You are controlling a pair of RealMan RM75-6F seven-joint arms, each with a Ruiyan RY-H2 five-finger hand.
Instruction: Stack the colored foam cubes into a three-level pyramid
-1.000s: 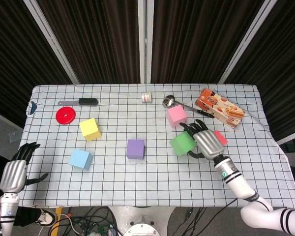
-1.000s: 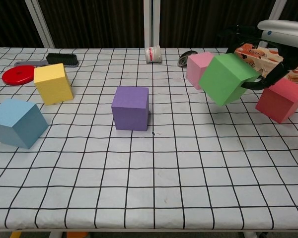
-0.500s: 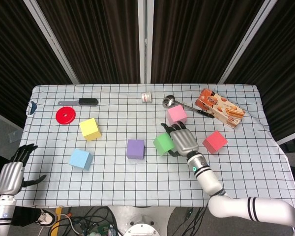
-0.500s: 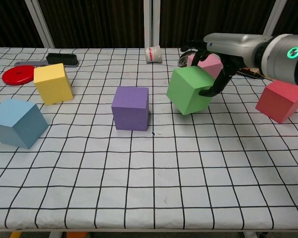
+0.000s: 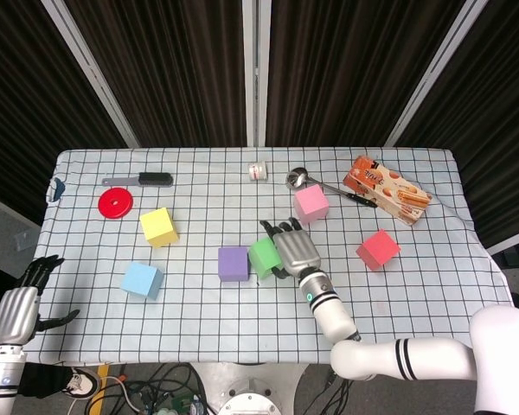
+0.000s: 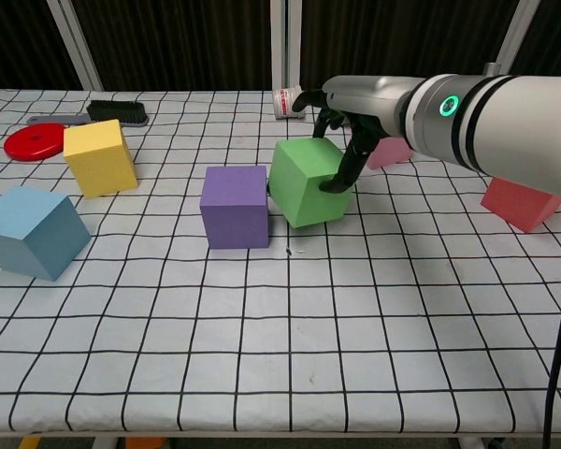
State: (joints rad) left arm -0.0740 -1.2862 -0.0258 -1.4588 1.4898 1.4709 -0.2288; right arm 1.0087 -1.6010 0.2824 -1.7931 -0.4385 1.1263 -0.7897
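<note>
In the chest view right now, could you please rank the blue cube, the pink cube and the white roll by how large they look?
1. blue cube, largest, though it sits nearest the camera, which inflates it.
2. pink cube, partly hidden behind the right hand and farther back.
3. white roll, clearly smallest.

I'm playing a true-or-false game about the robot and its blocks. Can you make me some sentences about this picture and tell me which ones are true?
1. The right robot hand is holding the green cube. True.
2. The green cube sits right beside the purple cube. True.
3. The yellow cube is stacked on top of the blue cube. False: both sit on the table, apart from each other.
4. The left robot hand is holding the red cube. False: it holds nothing and hangs off the table's edge, far from that cube.
5. The pink cube is farther back on the table than the green cube. True.
</note>
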